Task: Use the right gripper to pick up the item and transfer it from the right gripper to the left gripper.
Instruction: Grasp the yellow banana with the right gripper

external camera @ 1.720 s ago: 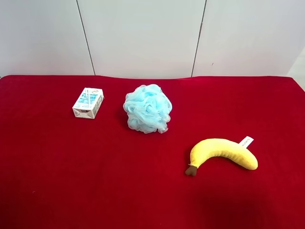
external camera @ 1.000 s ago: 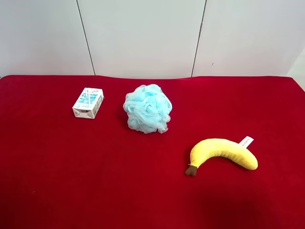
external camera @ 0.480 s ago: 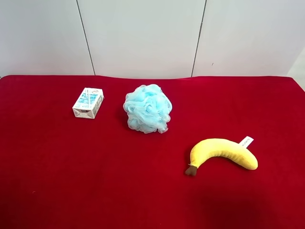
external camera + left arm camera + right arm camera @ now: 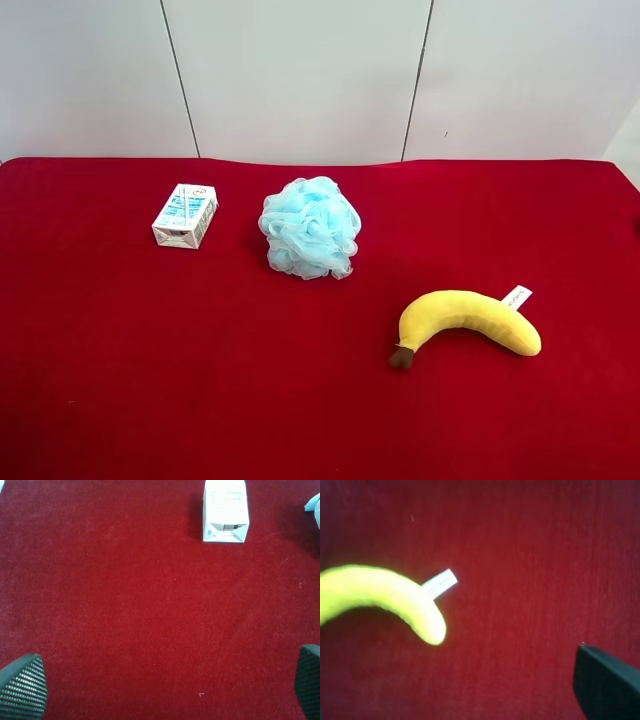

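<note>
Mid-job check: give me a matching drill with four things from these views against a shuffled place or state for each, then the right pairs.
Things:
1. soft yellow plush banana
2. light-blue mesh bath puff
3. small white-and-blue carton
4. left gripper

Places or states:
A. open over bare red cloth, holding nothing
B. farthest toward the exterior high view's left
C. nearest the camera, at the exterior high view's right
D. between the other two loose things

Pairs: 1-C, 2-D, 3-B, 4-A

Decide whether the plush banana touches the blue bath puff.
Apart: the exterior high view shows bare red cloth between banana and puff.
</note>
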Tool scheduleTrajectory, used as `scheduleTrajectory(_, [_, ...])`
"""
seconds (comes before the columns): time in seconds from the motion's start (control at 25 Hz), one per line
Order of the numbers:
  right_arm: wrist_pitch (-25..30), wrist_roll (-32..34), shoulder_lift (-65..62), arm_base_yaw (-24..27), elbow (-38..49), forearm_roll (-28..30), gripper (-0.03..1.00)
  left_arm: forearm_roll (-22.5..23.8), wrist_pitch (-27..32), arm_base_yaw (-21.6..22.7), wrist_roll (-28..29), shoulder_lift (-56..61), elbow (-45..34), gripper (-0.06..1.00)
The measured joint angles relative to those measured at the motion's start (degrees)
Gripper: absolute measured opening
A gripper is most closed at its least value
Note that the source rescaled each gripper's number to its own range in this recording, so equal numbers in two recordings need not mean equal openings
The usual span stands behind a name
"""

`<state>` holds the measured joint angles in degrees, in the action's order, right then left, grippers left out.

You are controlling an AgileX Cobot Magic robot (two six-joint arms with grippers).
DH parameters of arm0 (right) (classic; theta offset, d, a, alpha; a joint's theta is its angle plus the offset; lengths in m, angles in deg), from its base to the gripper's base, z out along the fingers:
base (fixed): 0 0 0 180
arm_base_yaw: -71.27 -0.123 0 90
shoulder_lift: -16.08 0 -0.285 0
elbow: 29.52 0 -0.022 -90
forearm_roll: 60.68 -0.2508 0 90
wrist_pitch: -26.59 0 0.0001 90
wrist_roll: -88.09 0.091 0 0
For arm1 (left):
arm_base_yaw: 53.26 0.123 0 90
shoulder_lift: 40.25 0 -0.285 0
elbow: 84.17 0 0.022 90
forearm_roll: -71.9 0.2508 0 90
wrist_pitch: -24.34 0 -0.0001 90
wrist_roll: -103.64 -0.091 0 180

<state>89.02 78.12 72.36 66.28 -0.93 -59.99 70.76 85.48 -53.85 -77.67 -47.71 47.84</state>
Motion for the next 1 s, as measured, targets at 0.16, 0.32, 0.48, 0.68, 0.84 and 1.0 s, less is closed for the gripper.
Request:
scheduleTrajectory(0.16, [-0.57, -1.06, 15.5, -2.86, -0.76, 3.06, 1.0, 0.0, 0.0, 0.0, 0.0, 0.0, 0.0, 1.0])
scheduleTrajectory(0.32, [-2.38, -3.26, 28.3, -3.41, -0.76, 3.67, 1.0, 0.0, 0.0, 0.0, 0.0, 0.0, 0.0, 1.0])
scheduleTrajectory(0.48, [-7.71, -4.44, 36.5, -3.45, -0.76, 3.35, 1.0, 0.0, 0.0, 0.0, 0.0, 0.0, 0.0, 1.0])
scheduleTrajectory(0.68, [-12.06, -10.83, 44.4, -3.45, -0.81, 3.06, 1.0, 0.0, 0.0, 0.0, 0.0, 0.0, 0.0, 1.0])
scheduleTrajectory(0.84, [-15.18, -14.11, 49.11, -3.45, -0.81, 3.0, 1.0, 0.0, 0.0, 0.0, 0.0, 0.0, 0.0, 1.0])
scheduleTrajectory(1.0, [-17.67, -16.01, 52.65, -3.47, -0.81, 2.82, 1.0, 0.0, 0.0, 0.0, 0.0, 0.0, 0.0, 1.0])
